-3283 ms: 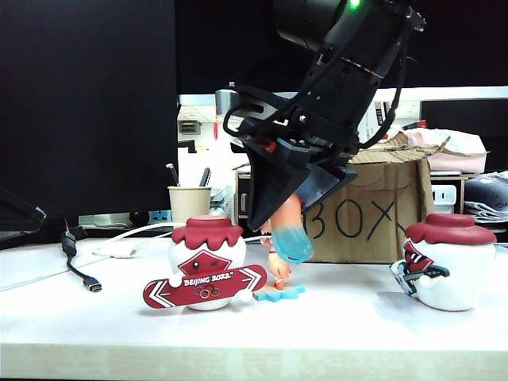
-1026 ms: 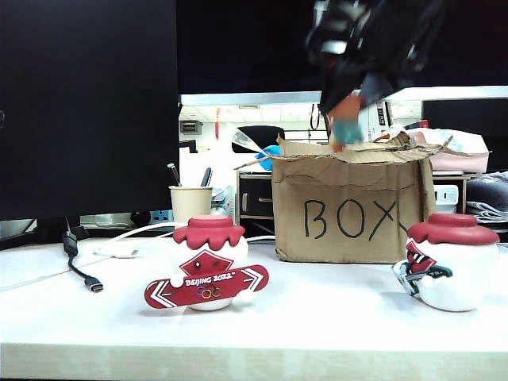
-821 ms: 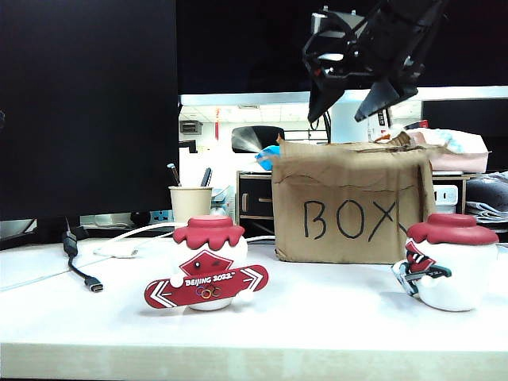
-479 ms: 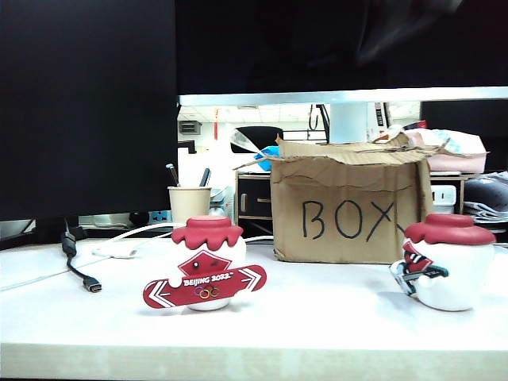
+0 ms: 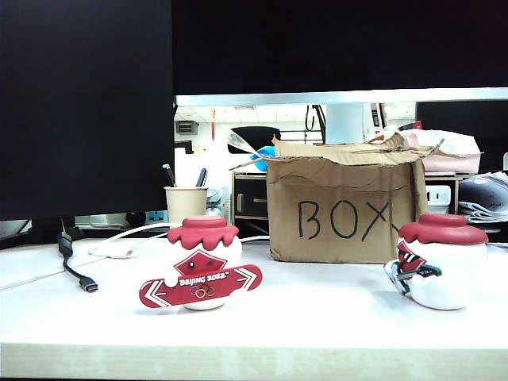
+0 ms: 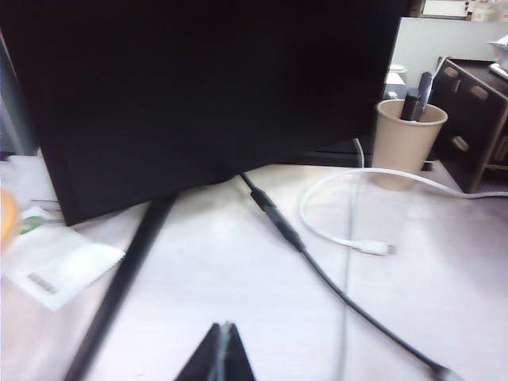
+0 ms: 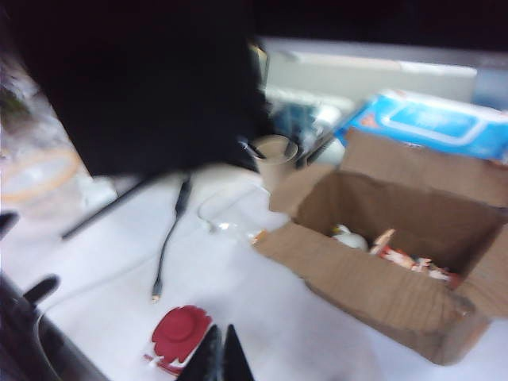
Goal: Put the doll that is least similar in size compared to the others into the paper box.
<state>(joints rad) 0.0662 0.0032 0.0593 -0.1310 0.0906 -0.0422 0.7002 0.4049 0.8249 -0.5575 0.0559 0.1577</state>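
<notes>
While the doll (image 7: 397, 255) lies inside the paper box (image 7: 381, 298), the left gripper (image 6: 223, 349) and right gripper (image 7: 220, 349) are both closed, empty, above the table (image 5: 317, 317).

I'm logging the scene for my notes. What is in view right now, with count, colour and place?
doll: one, orange-pink and pale, lying inside the box.
paper box: one, brown, "BOX" in black marker, back of the table.
mascots: two, white with dark red caps; one front left, one front right.
paper cup: one, beige, holding pens, left of the box.
cables: one black, one white, far left on the table.
wipes pack: one, blue, behind the box.
left gripper: shut, over the table near the cables.
right gripper: shut, empty, high above the table.
</notes>
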